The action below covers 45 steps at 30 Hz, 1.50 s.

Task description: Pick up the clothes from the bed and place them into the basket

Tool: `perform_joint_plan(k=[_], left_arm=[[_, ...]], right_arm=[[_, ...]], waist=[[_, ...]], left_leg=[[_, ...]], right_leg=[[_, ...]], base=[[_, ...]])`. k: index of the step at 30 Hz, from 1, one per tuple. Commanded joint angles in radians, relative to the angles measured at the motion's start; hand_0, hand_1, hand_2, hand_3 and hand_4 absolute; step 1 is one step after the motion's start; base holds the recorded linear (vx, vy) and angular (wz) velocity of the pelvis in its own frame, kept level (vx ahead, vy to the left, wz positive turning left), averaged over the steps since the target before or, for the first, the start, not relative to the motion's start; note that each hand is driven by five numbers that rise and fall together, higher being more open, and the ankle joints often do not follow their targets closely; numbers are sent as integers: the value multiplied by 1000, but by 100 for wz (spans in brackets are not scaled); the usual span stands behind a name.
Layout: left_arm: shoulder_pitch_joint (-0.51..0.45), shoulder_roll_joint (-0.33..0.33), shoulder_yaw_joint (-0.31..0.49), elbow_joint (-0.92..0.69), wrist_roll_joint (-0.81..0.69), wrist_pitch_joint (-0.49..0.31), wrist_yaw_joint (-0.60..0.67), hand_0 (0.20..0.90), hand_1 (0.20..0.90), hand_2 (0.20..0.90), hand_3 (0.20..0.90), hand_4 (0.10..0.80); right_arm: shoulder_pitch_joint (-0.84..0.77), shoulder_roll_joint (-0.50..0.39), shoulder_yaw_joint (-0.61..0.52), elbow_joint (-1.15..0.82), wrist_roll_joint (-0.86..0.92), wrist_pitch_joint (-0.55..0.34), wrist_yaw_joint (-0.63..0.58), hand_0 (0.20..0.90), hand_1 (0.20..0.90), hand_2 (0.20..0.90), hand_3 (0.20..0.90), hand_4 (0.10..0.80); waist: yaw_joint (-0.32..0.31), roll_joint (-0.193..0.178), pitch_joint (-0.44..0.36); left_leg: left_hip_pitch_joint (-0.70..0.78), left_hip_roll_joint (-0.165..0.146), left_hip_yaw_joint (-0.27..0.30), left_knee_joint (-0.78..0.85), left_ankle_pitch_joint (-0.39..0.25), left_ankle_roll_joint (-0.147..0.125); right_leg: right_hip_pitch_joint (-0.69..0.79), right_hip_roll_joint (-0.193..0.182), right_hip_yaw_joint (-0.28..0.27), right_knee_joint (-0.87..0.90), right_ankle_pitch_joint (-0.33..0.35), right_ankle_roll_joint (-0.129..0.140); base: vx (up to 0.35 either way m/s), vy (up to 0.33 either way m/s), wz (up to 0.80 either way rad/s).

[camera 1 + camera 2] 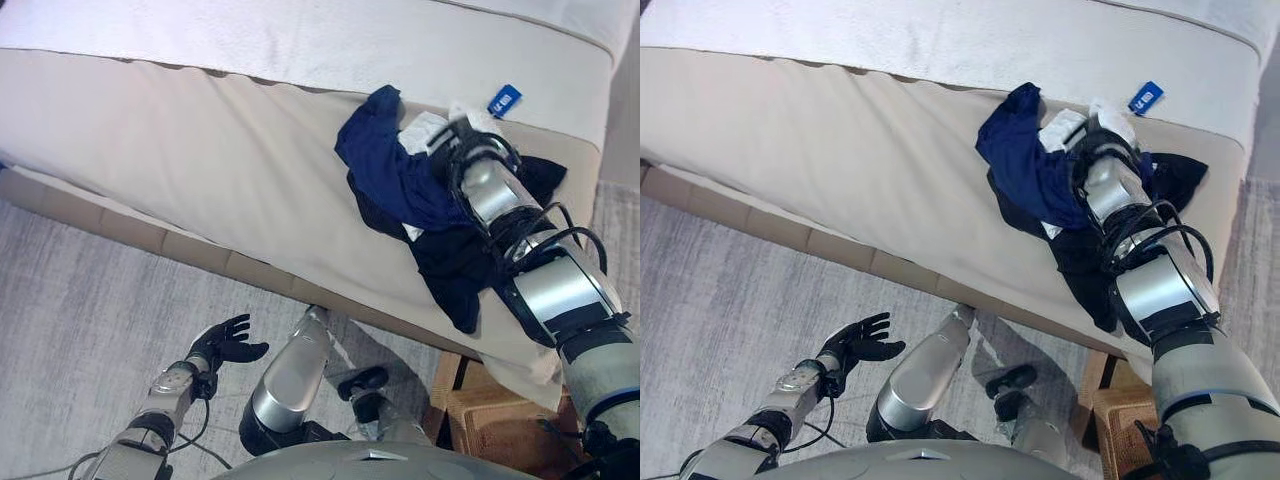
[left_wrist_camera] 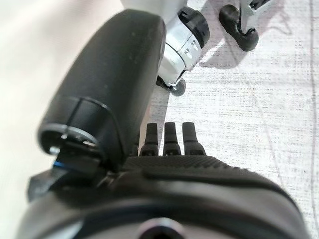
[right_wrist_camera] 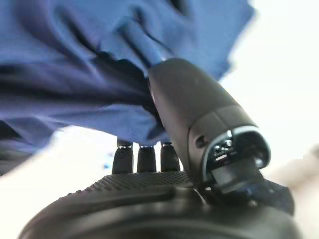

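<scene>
A pile of clothes lies on the beige bed [image 1: 180, 150]: a blue garment [image 1: 390, 170], a black garment [image 1: 455, 265] and a white piece [image 1: 425, 130]. My right arm reaches over the pile and my right hand [image 1: 455, 140] moves at its far side. In the right wrist view my right hand [image 3: 164, 199] has straight fingers, and its thumb touches the blue garment [image 3: 75, 59], which lies over the fingertips. My left hand [image 1: 225, 343] hangs open and empty over the floor in front of the bed. A brown basket [image 1: 490, 405] stands on the floor by the bed's near right corner.
A small blue tag [image 1: 505, 100] lies on the bed beyond the pile. A white sheet [image 1: 300, 35] covers the bed's far part. Grey carpet [image 1: 90, 300] lies in front of the bed; the left wrist view shows it [image 2: 259, 109] past my left hand [image 2: 189, 174].
</scene>
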Motion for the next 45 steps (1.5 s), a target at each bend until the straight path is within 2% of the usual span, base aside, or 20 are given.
perform_joint_plan(k=[1,3,6,10,18,20,26,32,34,36,40,45], left_arm=[[121,16,-38,23,-10,-35,-4,900,900,900,900,800],[144,2,-27,30,9,-43,-3,900,900,900,900,800],[171,-14,-7,47,43,-46,-2,900,900,900,900,800],[198,-24,20,63,93,-26,-3,900,900,900,900,800],[217,-35,45,117,170,10,13,900,900,900,900,800],[216,-33,50,126,187,25,18,900,900,900,900,800],[210,-27,76,156,228,86,31,900,900,900,900,800],[185,-13,65,135,231,147,9,900,900,900,900,800],[179,-12,59,128,228,153,9,900,900,900,900,800],[162,-10,41,96,230,166,-1,900,900,900,900,800],[124,-12,5,51,224,177,-8,900,900,900,900,800],[100,-14,-37,17,235,186,-18,900,900,900,900,800]], right_arm=[[-50,-45,-75,-234,-70,-123,-217,300,300,300,200,100],[-11,-60,-120,-322,-109,-164,-288,300,300,300,200,100],[44,-89,-174,-443,-147,-178,-345,300,300,300,200,100],[103,-138,-214,-533,-140,-163,-353,300,300,300,200,100],[166,-202,-272,-561,-92,-176,-435,300,300,300,200,100],[167,-223,-288,-567,-88,-181,-472,300,300,300,200,100],[179,-320,-368,-622,-16,-188,-540,300,300,300,200,100],[225,-410,-392,-618,27,-154,-431,300,300,300,200,100],[236,-421,-395,-615,28,-145,-413,300,300,300,200,100],[292,-440,-423,-614,32,-133,-387,300,300,300,200,100],[404,-445,-489,-593,56,-134,-336,300,300,300,200,100],[497,-428,-512,-558,56,-127,-262,300,300,300,200,100]], waist=[[-42,12,-67],[-58,12,-94],[-78,5,-138],[-97,-5,-199],[-119,-34,-275],[-128,-31,-285],[-207,-42,-330],[-315,-21,-367],[-330,-18,-372],[-370,-10,-376],[-428,-2,-376],[-467,6,-370]], left_leg=[[128,39,43,-85,-108,41],[158,41,51,-97,-112,39],[197,41,62,-114,-119,37],[241,43,71,-135,-118,30],[294,50,87,-169,-114,18],[291,51,101,-172,-92,23],[330,53,172,-181,-116,31],[379,66,270,-188,-146,39],[380,69,281,-190,-144,40],[393,75,305,-193,-151,42],[411,82,338,-199,-161,43],[425,93,380,-201,-162,31]], right_leg=[[62,-3,55,98,-51,-43],[90,9,73,68,-57,-44],[132,26,91,23,-56,-40],[180,50,105,-22,-63,-38],[243,88,126,-86,-67,-38],[243,90,115,-101,-39,-36],[220,100,169,-129,-9,-27],[180,112,252,-142,17,-28],[171,115,262,-142,22,-30],[161,121,287,-131,18,-35],[154,129,322,-125,15,-40],[163,136,342,-160,38,-37]], base=[[79,43,-27],[81,0,-19],[95,-26,-18],[110,-35,-14],[36,-81,-12],[-121,-28,-7],[-92,-66,-18],[-76,-52,-53],[-57,-57,-61],[-64,-89,-42],[-50,-100,-28],[-38,-128,-28]])
